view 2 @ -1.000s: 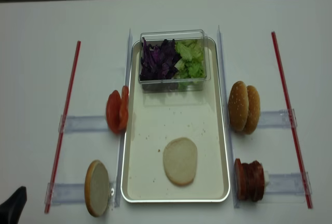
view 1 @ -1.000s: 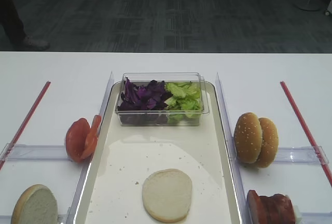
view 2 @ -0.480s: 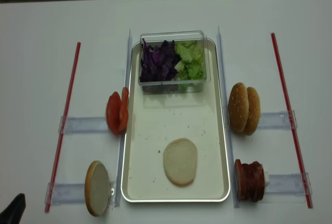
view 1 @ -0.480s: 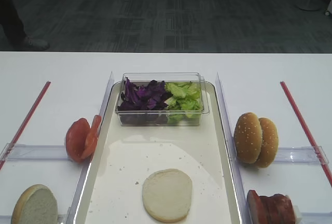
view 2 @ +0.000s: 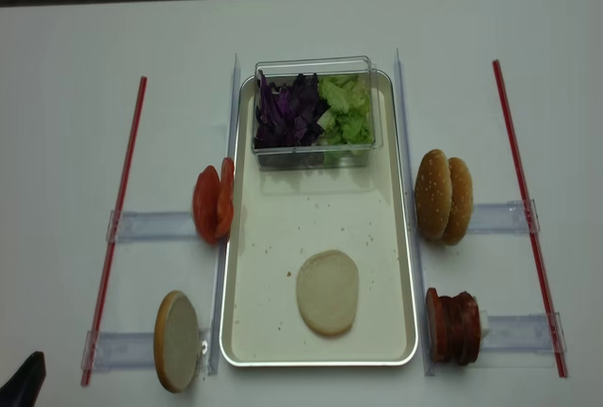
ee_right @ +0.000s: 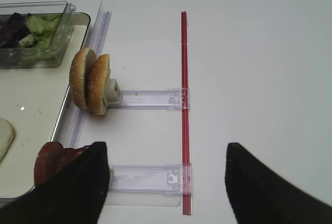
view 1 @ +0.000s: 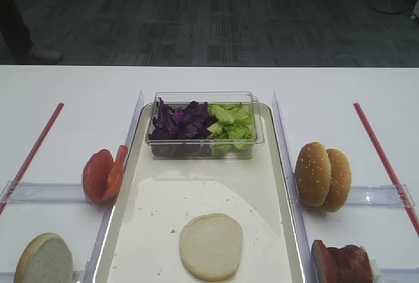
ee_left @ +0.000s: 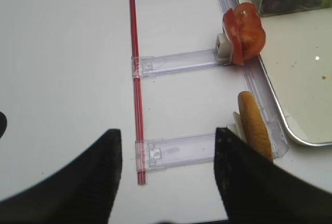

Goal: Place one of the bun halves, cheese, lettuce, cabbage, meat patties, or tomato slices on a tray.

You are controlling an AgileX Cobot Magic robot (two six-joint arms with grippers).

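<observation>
Both tools stand spread and empty: the left tool (ee_left: 166,156) hangs left of the tray (view 2: 396,237), the right tool (ee_right: 166,175) to its right. One bun half (view 2: 327,292) lies flat on the tray, in front of the salad box (view 2: 314,105).

Judged risk: a careless reach could topple the upright tomato slices (view 2: 213,203), two, or the two buns (view 2: 445,195) right of the tray; patties (view 2: 452,327) too packed to count.
</observation>
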